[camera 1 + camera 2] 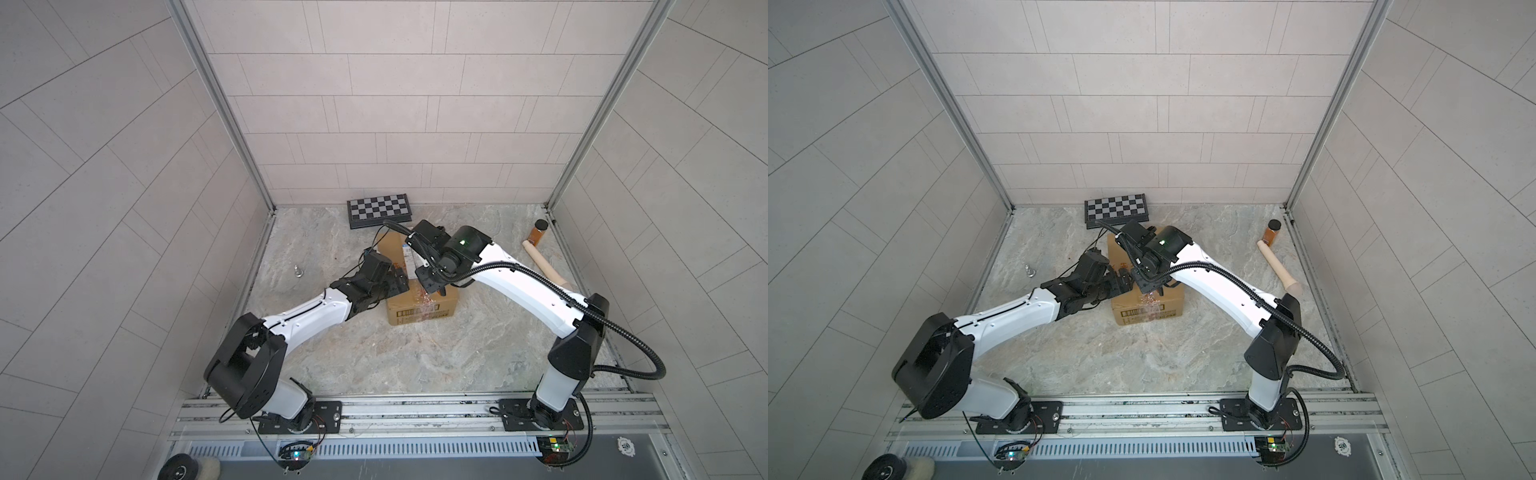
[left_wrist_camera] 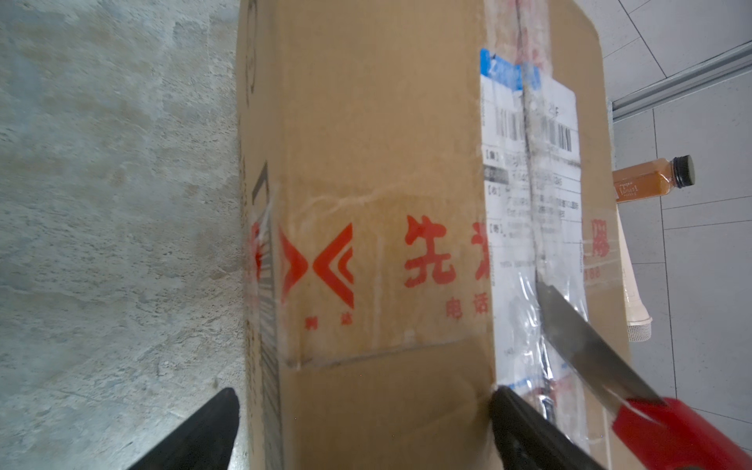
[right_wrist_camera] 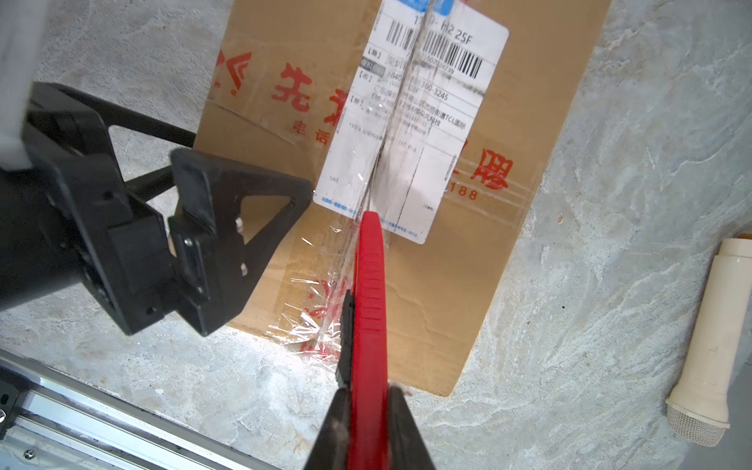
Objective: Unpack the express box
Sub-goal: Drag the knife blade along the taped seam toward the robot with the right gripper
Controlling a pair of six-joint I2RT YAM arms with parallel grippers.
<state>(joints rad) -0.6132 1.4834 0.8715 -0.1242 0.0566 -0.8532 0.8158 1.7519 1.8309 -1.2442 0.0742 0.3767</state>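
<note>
Nearest: right end effector point(image 3: 368, 411) clamped on the red-handled knife point(image 3: 369, 285). We see its blade lying along the taped seam of the express box point(image 3: 443, 309), at the white label point(image 3: 431, 134). Left end effector point(image 2: 362, 407), jaws wide apart, straddles the box's left side. Box sits on the table point(image 1: 374, 365), just in front of the checkered case point(image 1: 380, 210).

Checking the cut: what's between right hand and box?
A red-handled knife, gripped by the right hand, blade at the taped seam of the box; both wrist views show it.

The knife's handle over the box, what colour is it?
Red; the knife handle shows best in the right wrist view.
</note>
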